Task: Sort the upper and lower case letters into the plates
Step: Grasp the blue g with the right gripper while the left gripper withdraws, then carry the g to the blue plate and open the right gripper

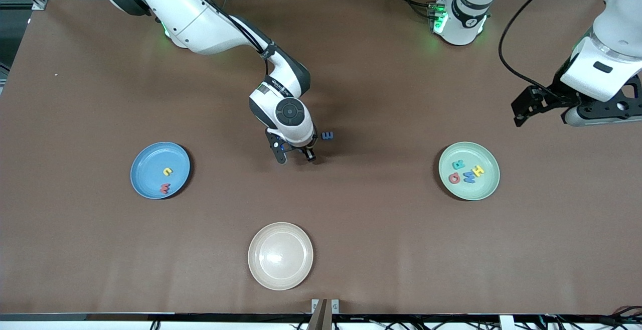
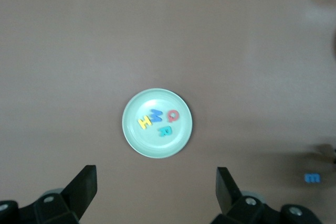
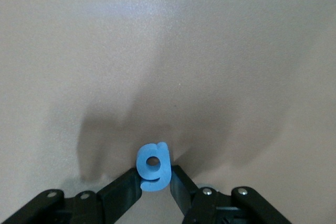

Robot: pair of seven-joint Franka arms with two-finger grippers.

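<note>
My right gripper (image 1: 296, 157) (image 3: 154, 178) is low over the middle of the table, shut on a blue lower-case g (image 3: 154, 165). A blue lower-case m lies on the table just beside it. The sky-blue plate (image 1: 148, 162) toward the right arm's end holds a yellow letter (image 1: 167, 171) and a red letter (image 1: 165, 188). The mint plate (image 1: 491, 182) (image 2: 134, 137) toward the left arm's end holds a teal R (image 1: 458, 165), yellow H (image 1: 479, 170), blue M (image 1: 470, 176) and red Q (image 1: 454, 178). My left gripper (image 1: 521, 112) (image 2: 156, 176) waits open and high beside the mint plate.
A cream-beige plate (image 1: 280, 255) with nothing in it sits nearer the front camera than my right gripper. Brown tabletop lies between the three plates. Both arm bases stand along the table's edge farthest from the camera.
</note>
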